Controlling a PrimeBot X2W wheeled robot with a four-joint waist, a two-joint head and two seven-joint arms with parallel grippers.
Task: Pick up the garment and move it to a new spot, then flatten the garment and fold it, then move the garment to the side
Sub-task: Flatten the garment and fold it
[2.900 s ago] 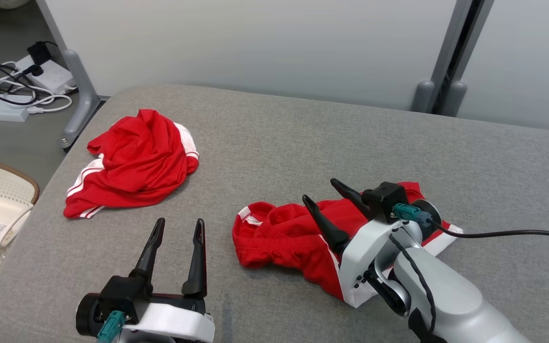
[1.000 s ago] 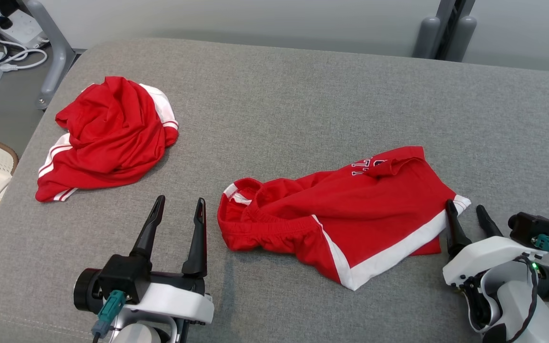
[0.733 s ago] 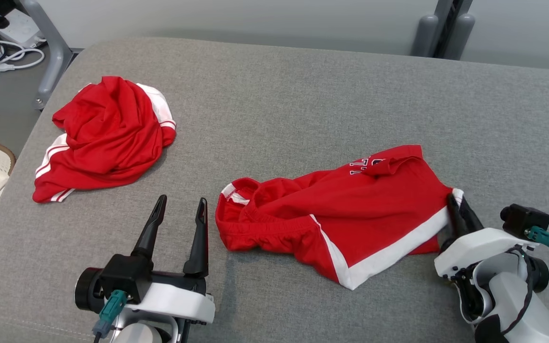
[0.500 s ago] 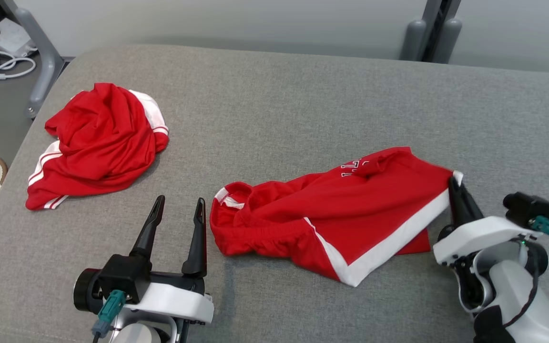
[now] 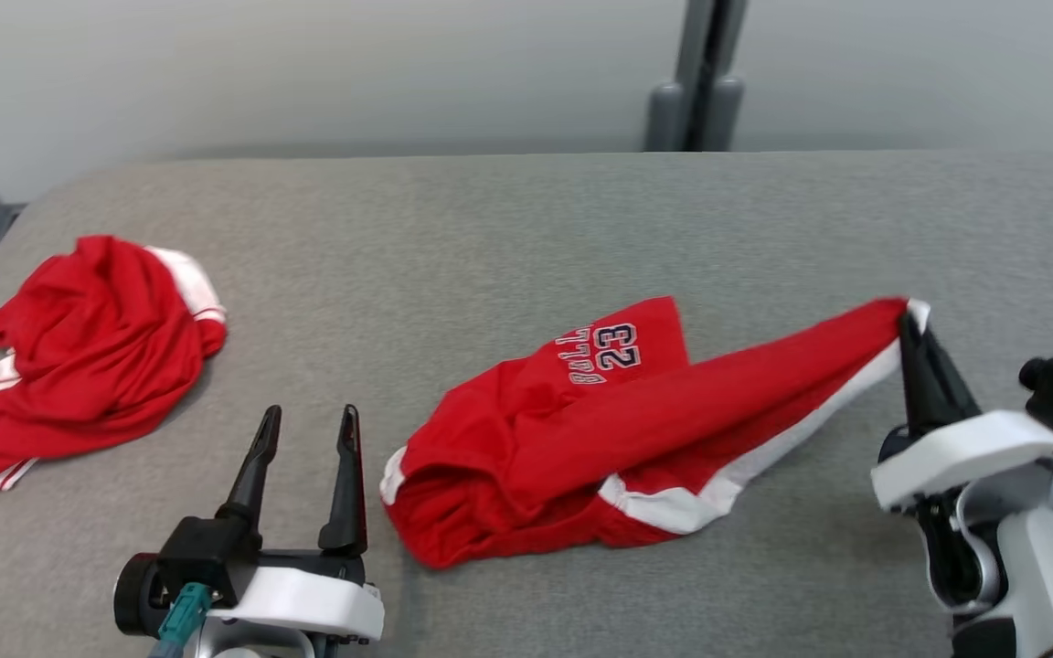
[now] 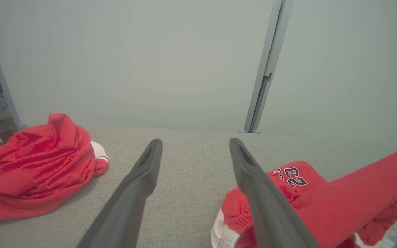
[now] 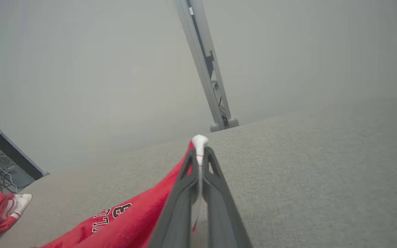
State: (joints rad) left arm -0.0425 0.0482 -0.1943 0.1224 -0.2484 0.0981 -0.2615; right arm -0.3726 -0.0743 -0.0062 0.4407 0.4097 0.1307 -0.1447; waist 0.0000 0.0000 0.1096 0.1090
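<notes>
The garment [image 5: 581, 411] is a pair of red shorts with white trim and the number 23, lying mid-surface on the grey padded top. My right gripper [image 5: 909, 322] is shut on its white-edged corner and holds that corner lifted, so a red band stretches up from the heap. In the right wrist view the white hem pokes out between the closed fingertips of the right gripper [image 7: 199, 151], with the garment [image 7: 122, 220] trailing down to the left. My left gripper [image 5: 307, 425] stands open just left of the shorts, holding nothing. The left wrist view has the left gripper [image 6: 195, 144] open beside the garment [image 6: 322, 203].
A second red and white garment [image 5: 88, 352] lies crumpled at the far left, also in the left wrist view [image 6: 36, 165]. A grey post [image 5: 696, 78] stands behind the grey padded surface [image 5: 490, 219], before a pale wall. The surface's left edge curves away near that heap.
My right gripper closed on the shorts' right corner and raised it, pulling the cloth up and over so the number shows. The head camera has tilted and shifted. The left gripper moved slightly.
</notes>
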